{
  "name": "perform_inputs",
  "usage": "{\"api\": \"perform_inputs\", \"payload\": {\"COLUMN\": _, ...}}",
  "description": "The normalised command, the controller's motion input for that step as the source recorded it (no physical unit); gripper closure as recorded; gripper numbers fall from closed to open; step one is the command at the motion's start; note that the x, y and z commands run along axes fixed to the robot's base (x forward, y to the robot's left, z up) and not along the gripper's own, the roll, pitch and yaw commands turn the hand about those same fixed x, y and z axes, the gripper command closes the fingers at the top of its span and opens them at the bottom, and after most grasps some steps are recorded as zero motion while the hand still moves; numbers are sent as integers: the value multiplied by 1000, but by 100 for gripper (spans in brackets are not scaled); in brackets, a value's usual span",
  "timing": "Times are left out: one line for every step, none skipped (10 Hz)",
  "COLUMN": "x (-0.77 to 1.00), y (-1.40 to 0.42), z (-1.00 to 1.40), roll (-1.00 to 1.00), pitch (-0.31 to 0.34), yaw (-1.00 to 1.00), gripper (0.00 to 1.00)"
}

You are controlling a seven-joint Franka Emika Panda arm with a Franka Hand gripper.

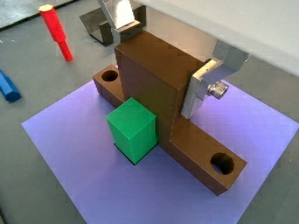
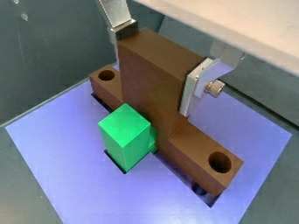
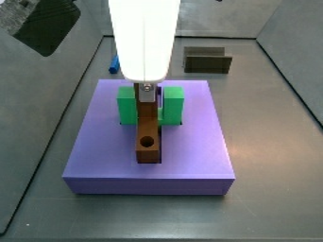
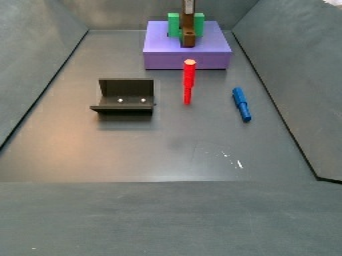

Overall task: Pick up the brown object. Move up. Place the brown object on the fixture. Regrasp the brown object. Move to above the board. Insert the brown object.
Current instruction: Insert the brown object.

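Hand (image 1: 163, 52) over the board (image 3: 190, 161), its silver fingers (image 2: 201, 83) clamped on the upright part of the brown object (image 2: 158, 79), whose base lies along the board's groove through the green U-shaped block (image 3: 128, 106). Fixture (image 4: 123, 98) stands well apart. Judged risk: releasing before full seating, or slight tilt, could jam the piece against the block

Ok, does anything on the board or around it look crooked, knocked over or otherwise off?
The blue peg lies on its side. The brown object lies straight along the board groove, passing through the green U-shaped block, with the gripper on its upright part. The red peg stands upright, and the fixture sits level.
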Motion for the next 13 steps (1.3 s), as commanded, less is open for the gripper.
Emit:
{"api": "perform_inputs", "payload": {"x": 40, "y": 71, "z": -100, "roll": 0, "pitch": 0, "yaw": -100, "gripper": 100}}
{"api": "perform_inputs", "payload": {"x": 11, "y": 100, "z": -86, "roll": 0, "pitch": 0, "yaw": -83, "gripper": 100}}
{"api": "perform_inputs", "payload": {"x": 71, "y": 94, "z": -60, "roll": 0, "pitch": 4, "yaw": 0, "gripper": 100}}
{"api": "perform_inputs", "payload": {"x": 71, "y": 0, "z": -126, "roll": 0, "pitch": 0, "yaw": 0, "gripper": 100}}
{"api": "perform_inputs", "payload": {"x": 0, "y": 0, "z": -251, "roll": -33, "pitch": 0, "yaw": 0, "gripper": 100}}
{"api": "perform_inputs", "payload": {"x": 0, "y": -20, "z": -189, "roll": -110, "pitch": 0, "yaw": -94, "gripper": 100}}
{"api": "perform_inputs", "payload": {"x": 0, "y": -117, "z": -129, "roll": -124, "pitch": 0, "yaw": -103, "gripper": 100}}
{"api": "perform_inputs", "payload": {"x": 0, "y": -157, "z": -114, "roll": -140, "pitch": 0, "yaw": -111, "gripper": 100}}
{"api": "perform_inputs", "payload": {"x": 0, "y": -49, "z": -169, "roll": -126, "pitch": 0, "yaw": -140, "gripper": 100}}
{"api": "perform_inputs", "payload": {"x": 0, "y": 14, "z": -203, "roll": -59, "pitch": 0, "yaw": -197, "gripper": 100}}
{"api": "perform_inputs", "payload": {"x": 0, "y": 129, "z": -186, "roll": -19, "pitch": 0, "yaw": -157, "gripper": 100}}
{"api": "perform_inputs", "payload": {"x": 97, "y": 191, "z": -129, "roll": 0, "pitch": 10, "yaw": 0, "gripper": 100}}
{"api": "perform_inputs", "payload": {"x": 160, "y": 189, "z": -149, "roll": 0, "pitch": 11, "yaw": 0, "gripper": 100}}
